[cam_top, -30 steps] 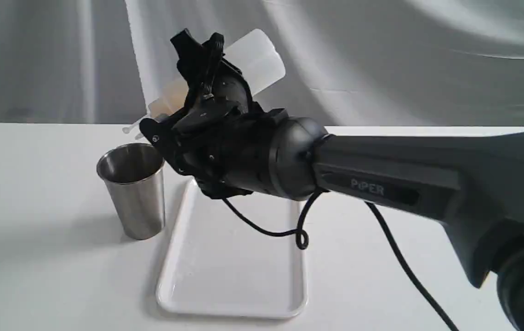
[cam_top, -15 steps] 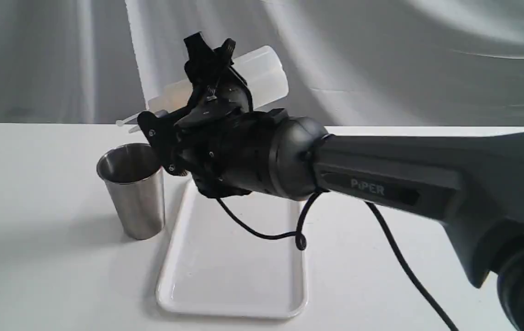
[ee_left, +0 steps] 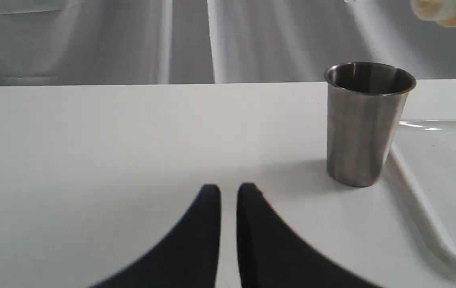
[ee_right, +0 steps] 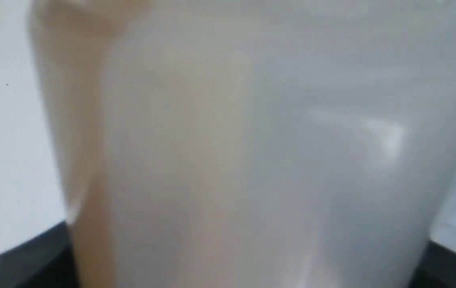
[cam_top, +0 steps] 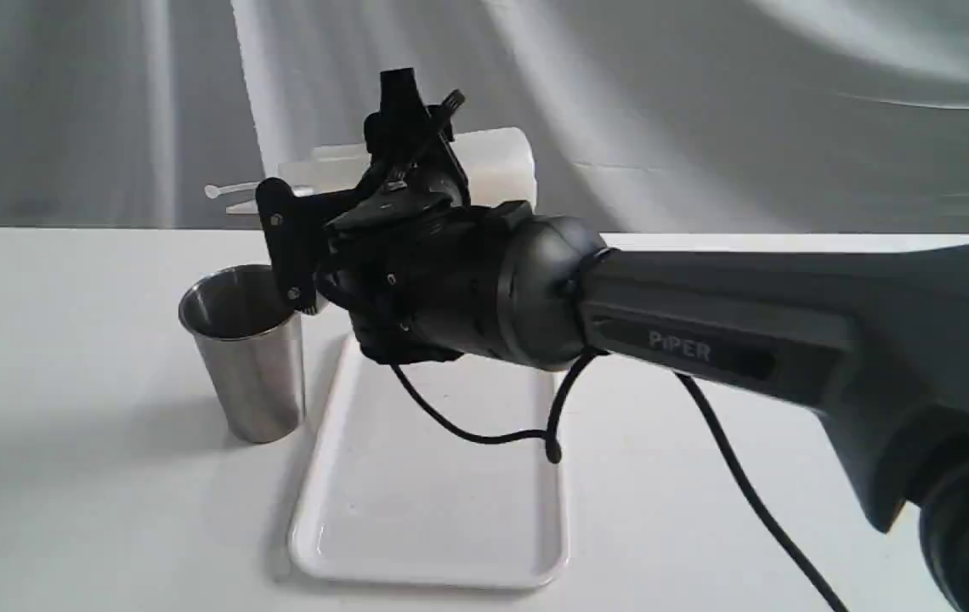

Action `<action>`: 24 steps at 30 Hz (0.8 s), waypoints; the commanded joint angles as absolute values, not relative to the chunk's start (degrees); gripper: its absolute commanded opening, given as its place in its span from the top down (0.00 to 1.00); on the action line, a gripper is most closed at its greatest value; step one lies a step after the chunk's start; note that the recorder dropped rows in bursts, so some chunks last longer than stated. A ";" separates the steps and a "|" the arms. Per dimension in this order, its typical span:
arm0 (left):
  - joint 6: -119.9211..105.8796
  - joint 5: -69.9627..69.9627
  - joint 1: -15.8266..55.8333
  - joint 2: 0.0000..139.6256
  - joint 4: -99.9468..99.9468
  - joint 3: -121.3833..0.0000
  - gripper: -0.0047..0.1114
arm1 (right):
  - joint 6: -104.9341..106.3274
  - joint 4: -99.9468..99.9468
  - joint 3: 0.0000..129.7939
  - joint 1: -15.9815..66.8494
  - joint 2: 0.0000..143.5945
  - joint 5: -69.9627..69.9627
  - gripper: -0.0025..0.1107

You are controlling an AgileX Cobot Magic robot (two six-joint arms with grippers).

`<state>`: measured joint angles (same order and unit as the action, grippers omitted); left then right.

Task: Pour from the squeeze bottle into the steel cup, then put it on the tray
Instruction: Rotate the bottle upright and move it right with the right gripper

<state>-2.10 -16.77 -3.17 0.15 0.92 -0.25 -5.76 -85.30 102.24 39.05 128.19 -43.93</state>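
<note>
My right gripper [cam_top: 408,140] is shut on the squeeze bottle [cam_top: 493,166], which lies about level in the air with its nozzle pointing left, above and just behind the steel cup [cam_top: 248,350]. The bottle [ee_right: 252,152] fills the right wrist view, whitish with an amber tint on one side. The cup stands upright on the table against the left rim of the white tray [cam_top: 425,510]. In the left wrist view the cup [ee_left: 366,124] stands beside the tray [ee_left: 440,176], the bottle's amber end [ee_left: 446,12] shows high up, and my left gripper [ee_left: 228,192] is held still well above the table, fingers nearly together, holding nothing.
A white table [cam_top: 68,510] carries everything, with grey cloth hanging behind it. The right arm's black cable [cam_top: 484,433] dangles above the tray. The arm's big dark forearm [cam_top: 790,331] spans the right side of the exterior view.
The right gripper has rotated and lifted the bottle's nozzle from tilted down toward the cup to about level. The cup, tray and left gripper have not moved.
</note>
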 commanded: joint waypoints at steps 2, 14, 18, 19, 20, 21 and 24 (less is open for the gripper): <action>-1.84 -16.28 -2.71 0.00 1.08 0.00 0.89 | -10.97 -85.36 102.81 38.69 127.37 -44.30 0.98; -1.95 -16.28 -2.71 0.00 1.08 0.00 0.89 | -32.20 -80.47 102.81 38.06 126.34 -44.17 0.98; -1.95 -16.28 -2.71 0.00 1.08 0.00 0.89 | -41.63 -78.94 102.81 37.20 124.35 -44.17 0.98; -1.95 -16.28 -2.71 0.00 1.08 0.00 0.89 | -43.05 -78.79 102.81 37.20 123.85 -44.17 0.98; -1.95 -16.28 -2.71 0.00 1.08 0.00 0.89 | -44.18 -78.60 102.81 36.92 123.29 -44.17 0.98; -1.84 -16.28 -2.71 0.00 1.08 0.00 0.89 | -45.07 -77.96 102.81 36.70 122.42 -44.17 0.98; -1.84 -16.28 -2.71 0.00 1.08 0.00 0.89 | -45.64 -75.62 102.81 36.01 120.18 -44.17 0.98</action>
